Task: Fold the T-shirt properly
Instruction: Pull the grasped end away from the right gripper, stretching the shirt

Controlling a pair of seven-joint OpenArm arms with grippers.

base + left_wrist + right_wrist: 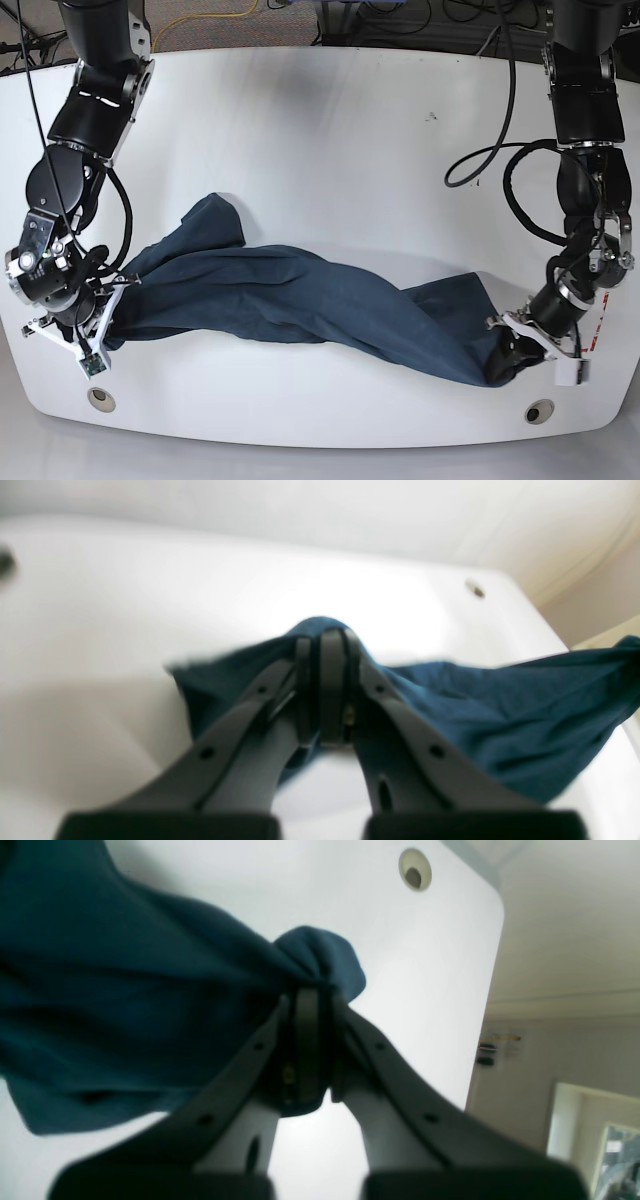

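Note:
The dark navy T-shirt point(300, 300) stretches in a twisted band across the front of the white table point(330, 130), held up at both ends. In the base view my left gripper point(503, 362) is at the right end, shut on a bunch of the cloth. The left wrist view shows its fingers point(325, 680) pinched together with T-shirt fabric point(500, 715) trailing right. My right gripper point(108, 322) is at the left end, also shut on cloth. In the right wrist view the T-shirt point(100, 990) bulges over its closed tips point(312, 1010). One flap point(212, 222) points back.
Two round holes point(100, 398) point(539, 411) sit in the table near its front edge, close to each gripper. Black cables point(490, 165) hang by the arm on the right. The table's front edge lies just below both grippers.

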